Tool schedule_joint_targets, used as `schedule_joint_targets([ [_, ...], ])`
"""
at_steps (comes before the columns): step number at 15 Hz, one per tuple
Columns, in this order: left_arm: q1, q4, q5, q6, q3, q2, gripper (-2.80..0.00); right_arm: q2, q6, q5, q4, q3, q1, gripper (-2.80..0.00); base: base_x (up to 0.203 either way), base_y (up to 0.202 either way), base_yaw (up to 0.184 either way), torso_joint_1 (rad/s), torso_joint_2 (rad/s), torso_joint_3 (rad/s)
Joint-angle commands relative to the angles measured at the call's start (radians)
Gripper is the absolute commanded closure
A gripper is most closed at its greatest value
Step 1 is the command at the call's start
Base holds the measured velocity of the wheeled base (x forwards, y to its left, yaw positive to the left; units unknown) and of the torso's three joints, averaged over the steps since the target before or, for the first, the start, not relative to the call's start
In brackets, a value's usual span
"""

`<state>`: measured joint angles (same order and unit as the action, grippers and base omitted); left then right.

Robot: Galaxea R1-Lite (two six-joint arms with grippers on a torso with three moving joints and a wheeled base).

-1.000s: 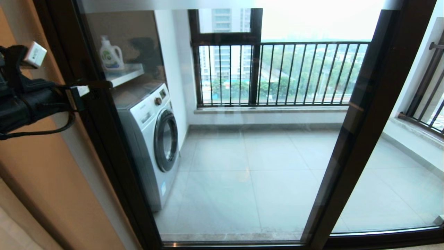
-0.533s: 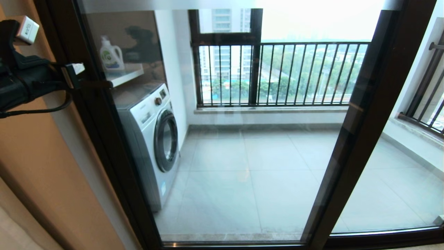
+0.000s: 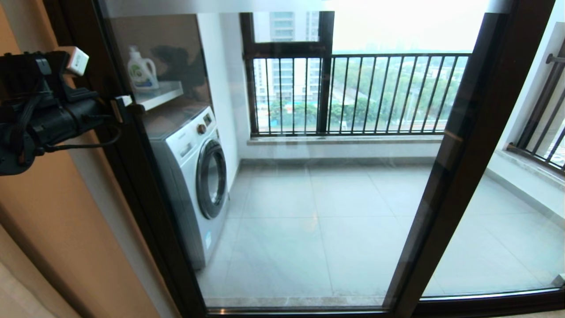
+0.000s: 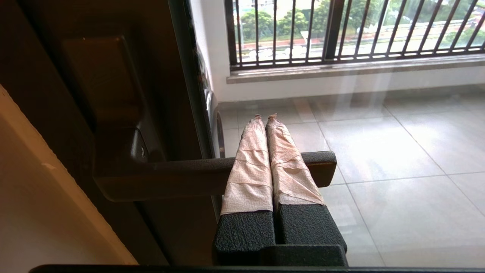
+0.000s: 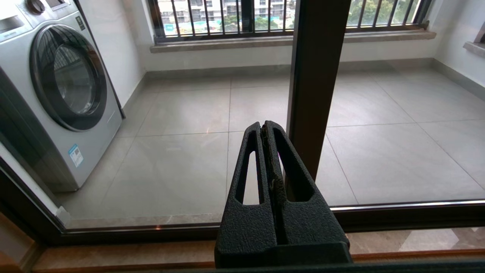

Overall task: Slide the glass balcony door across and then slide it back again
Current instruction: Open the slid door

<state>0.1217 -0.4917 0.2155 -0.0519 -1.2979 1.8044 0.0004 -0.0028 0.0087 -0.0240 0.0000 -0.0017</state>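
Observation:
The glass balcony door (image 3: 309,198) fills the head view, its dark brown left upright (image 3: 132,185) standing next to the wall. A dark lever handle (image 4: 182,170) juts from that upright. My left gripper (image 3: 121,105) is at the handle. In the left wrist view its taped fingers (image 4: 250,167) are pressed together and lie across the lever near its free end, with nothing between them; the gripper (image 4: 265,116) is shut. My right gripper (image 5: 264,125) is shut and empty, low down facing the door's right upright (image 5: 314,76); it does not show in the head view.
Behind the glass stand a washing machine (image 3: 194,176), a shelf with a detergent bottle (image 3: 141,70), and a black-framed window with railing bars (image 3: 353,92). An orange-brown wall (image 3: 53,229) lies left of the door. The floor track (image 3: 309,309) runs along the bottom.
My left gripper rose and drew back to the left, then came down and right onto the handle. The door has not shifted.

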Motion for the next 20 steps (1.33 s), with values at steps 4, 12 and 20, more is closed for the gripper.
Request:
schedule_joint_targets([
  [4,0.036,-0.002,0.001,-0.001,0.033,0.068,0.0,-0.002,0.0,0.001,-0.002,0.011,0.0,0.0,0.0,0.0,0.0,0.0,0.0,0.0],
  [12,0.04,-0.004,-0.002,-0.003,0.049,0.095,0.0,-0.002,0.0,0.001,-0.001,0.011,0.0,0.0,0.0,0.0,0.0,0.0,0.0,0.0],
  [20,0.134,-0.004,0.002,-0.003,0.08,0.096,0.0,-0.002,0.0,0.001,-0.002,0.011,0.0,0.0,0.0,0.0,0.0,0.0,0.0,0.0],
])
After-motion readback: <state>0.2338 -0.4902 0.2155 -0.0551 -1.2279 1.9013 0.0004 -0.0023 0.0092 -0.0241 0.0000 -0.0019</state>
